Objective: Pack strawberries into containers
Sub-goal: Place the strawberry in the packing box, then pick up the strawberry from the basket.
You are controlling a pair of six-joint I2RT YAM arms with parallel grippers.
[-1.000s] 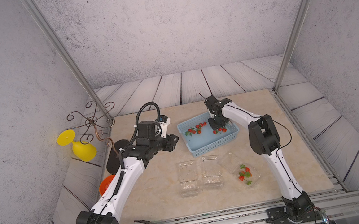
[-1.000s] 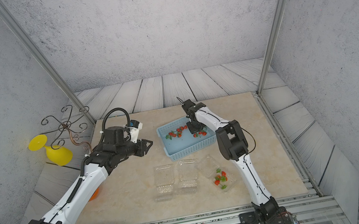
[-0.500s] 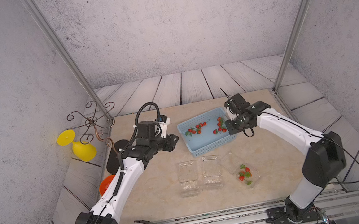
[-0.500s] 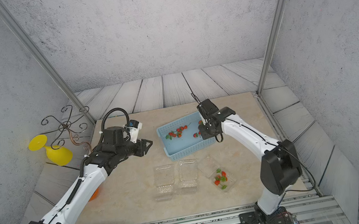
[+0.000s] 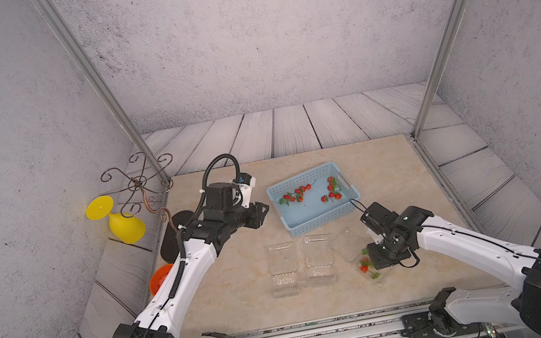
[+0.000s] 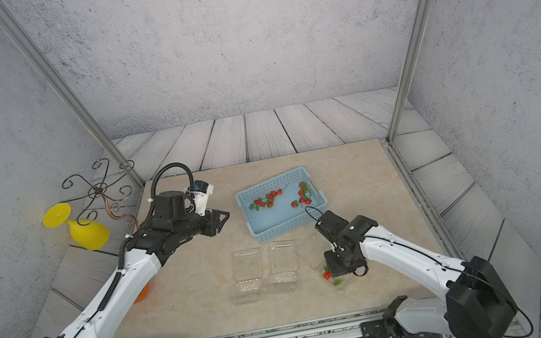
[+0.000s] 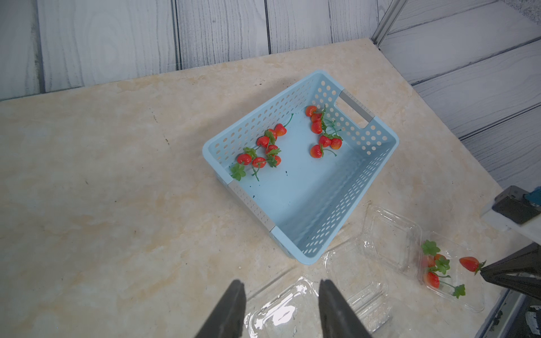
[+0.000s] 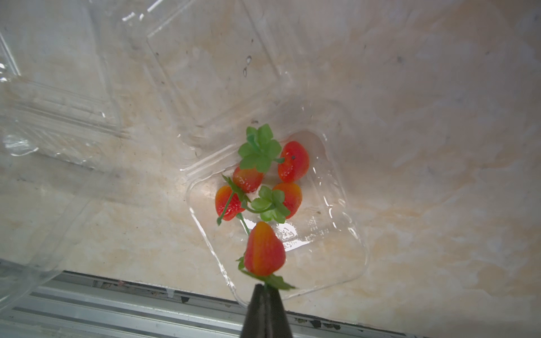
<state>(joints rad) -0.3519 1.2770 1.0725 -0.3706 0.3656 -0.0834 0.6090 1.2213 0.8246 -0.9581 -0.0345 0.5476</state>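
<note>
Right gripper (image 8: 265, 288): jaws pinched tight on green cap of one berry (image 8: 264, 250), which hangs above clear box (image 8: 336, 204). Four berries (image 8: 293, 165) lie in box. In both top views box sits at 4 o'clock from table (image 5: 238, 296) centre.

Judgement: berry light and glossy, body likely slick. Cap or stem is surer hold, though leaves are soft. Box is thin and may skid if nudged.

Left gripper (image 7: 280, 285): jaws half apart, empty, at 10 o'clock.

Basket (image 5: 319, 221): 1 o'clock, about a dozen berries inside.

Empty boxes (image 5: 281, 262): two, 6 o'clock.
</note>
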